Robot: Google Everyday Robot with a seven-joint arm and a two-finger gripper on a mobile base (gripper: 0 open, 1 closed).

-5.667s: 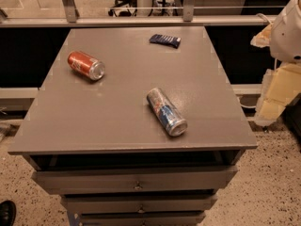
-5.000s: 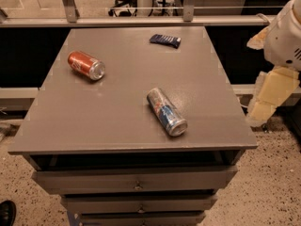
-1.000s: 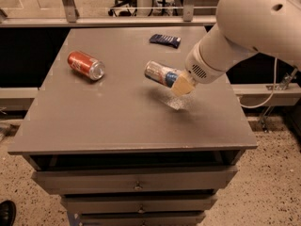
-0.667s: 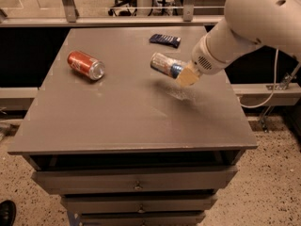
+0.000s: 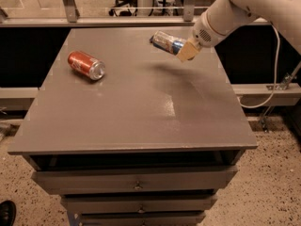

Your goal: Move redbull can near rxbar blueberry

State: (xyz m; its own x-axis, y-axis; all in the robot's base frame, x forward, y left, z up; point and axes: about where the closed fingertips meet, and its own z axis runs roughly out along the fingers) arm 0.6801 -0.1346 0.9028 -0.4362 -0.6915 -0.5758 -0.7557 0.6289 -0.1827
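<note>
The redbull can [image 5: 165,42] is a slim silver and blue can, held on its side above the far right part of the grey table [image 5: 136,107]. My gripper [image 5: 185,50] is shut on the can's right end, reaching in from the upper right. The can casts a shadow on the table below it. The rxbar blueberry is hidden behind the can and gripper at the table's far edge.
A red-orange can [image 5: 86,65] lies on its side at the far left of the table. Drawers [image 5: 136,185] sit under the tabletop. A rail runs along behind the table. A cable hangs at the right.
The arm came in from the right, took hold of the redbull can and lifted it. It has carried the can toward the far edge, over where the bar lay.
</note>
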